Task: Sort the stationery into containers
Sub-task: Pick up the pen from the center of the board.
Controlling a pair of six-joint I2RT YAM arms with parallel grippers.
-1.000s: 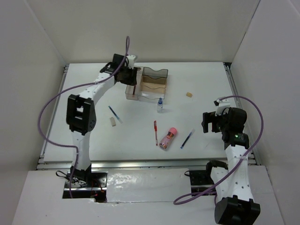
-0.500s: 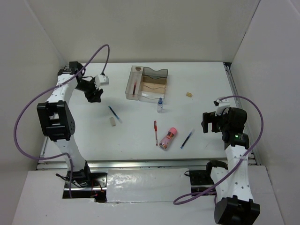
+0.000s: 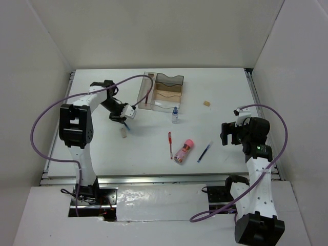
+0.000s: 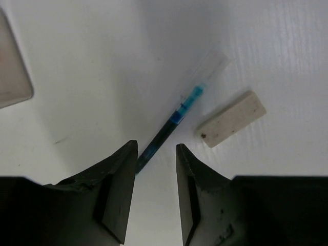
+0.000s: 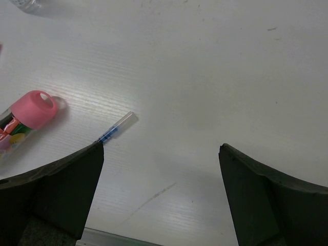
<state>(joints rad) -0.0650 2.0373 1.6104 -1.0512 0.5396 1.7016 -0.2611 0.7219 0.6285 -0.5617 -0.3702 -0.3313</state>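
My left pincer [image 4: 156, 148] is down over the dark-blue pen [image 4: 174, 123], left of centre in the overhead view. Its jaws stand partly apart, straddling the pen's dark end without pinching it. In the wrist view the pen slants up to the right, running through a lighter blue section to a clear cap. A beige block [image 4: 231, 119] lies just beside it on the right, not touching.

I judge the pen light, stiff and smooth-walled. It should roll or pivot if only one finger meets it first. I'd take it on the dark barrel, a little further toward its middle than where the jaws sit now. So near the end, it may droop or swing on lifting. I'd also keep the right-hand finger off the block.

The organizer tray [image 3: 182, 87] sits in the upper middle of the overhead frame. Its long narrow compartment on the left side is where I'd drop the pen.

My right pincer [image 5: 160, 148] hangs wide open and empty at the right of the bench [image 3: 225, 92]. Another blue pen [image 5: 115, 129] and the pink tube [image 5: 31, 110] lie to the left in its wrist view.
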